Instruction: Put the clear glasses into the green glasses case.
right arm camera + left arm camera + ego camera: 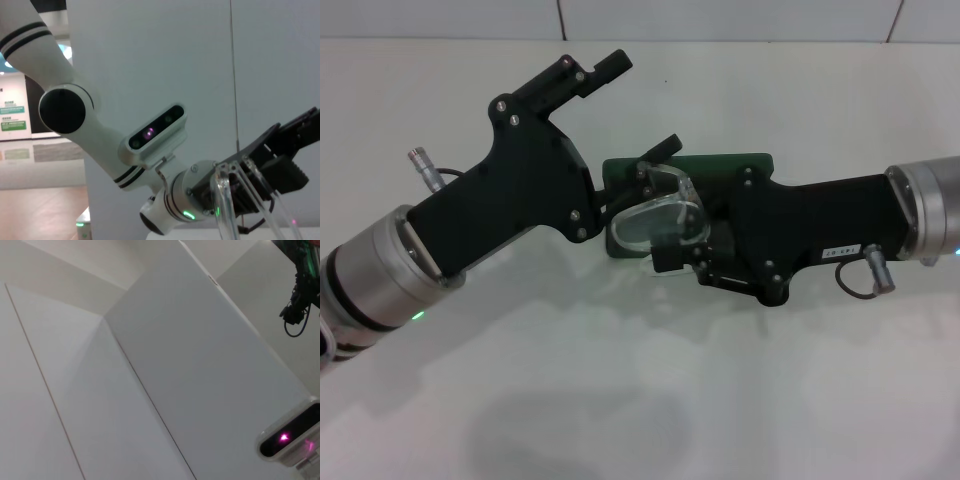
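The white tabletop (pixel 650 400) lay bare nearest the robot, and both black grippers met over its middle.

The right gripper (pixel 672 238) reached in from the right side with its fingers closed on the clear, colourless plastic wraparound glasses (pixel 660 215). The lens sat directly in front of its jaws, tilted, with one transparent temple arm arching over the top. In the right wrist view the clear temple arms (pixel 225 200) stood up close before the camera.

The left gripper (pixel 645 170) came in from the left side. One thin black finger (pixel 660 150) pointed toward the glasses and ended just beside the upper temple arm. A second, thicker finger (pixel 605 65) pointed up and away, well apart from the first, so the jaws stood wide open and held nothing.

The dark green rectangular hard-shell case (pixel 740 163) with rounded corners lay directly under and just behind the glasses, between the two grippers. Only its far edge and a strip near the lens showed; whether its lid was raised could not be told.

Beyond it ran the white tiled wall (pixel 720 18).
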{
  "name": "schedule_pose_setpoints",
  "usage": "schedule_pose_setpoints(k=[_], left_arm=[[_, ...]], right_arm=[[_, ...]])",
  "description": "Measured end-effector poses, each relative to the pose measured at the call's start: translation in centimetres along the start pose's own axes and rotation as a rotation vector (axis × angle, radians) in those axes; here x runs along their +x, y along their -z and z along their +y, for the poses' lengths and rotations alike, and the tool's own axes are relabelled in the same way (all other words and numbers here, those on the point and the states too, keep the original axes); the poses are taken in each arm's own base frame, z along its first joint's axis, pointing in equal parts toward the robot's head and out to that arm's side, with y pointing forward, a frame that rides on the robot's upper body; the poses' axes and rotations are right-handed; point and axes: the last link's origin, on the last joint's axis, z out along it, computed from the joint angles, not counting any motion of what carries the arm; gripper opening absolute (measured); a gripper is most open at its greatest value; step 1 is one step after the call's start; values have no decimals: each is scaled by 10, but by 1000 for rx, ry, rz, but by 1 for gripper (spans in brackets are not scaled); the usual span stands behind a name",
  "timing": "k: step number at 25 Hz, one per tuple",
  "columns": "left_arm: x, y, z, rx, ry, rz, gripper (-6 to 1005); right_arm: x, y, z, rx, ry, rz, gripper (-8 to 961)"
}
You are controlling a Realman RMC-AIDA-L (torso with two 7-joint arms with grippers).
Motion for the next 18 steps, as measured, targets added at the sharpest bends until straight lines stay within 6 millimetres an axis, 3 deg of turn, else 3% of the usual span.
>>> schedule_pose_setpoints(k=[8, 18], left_arm=[[-1, 0, -2, 13, -8, -6, 632], [-4, 11, -15, 175, -20, -41, 636]], right_arm=[[-2, 0, -1, -4, 16, 13, 131], [5, 17, -5, 123, 78, 54, 137]])
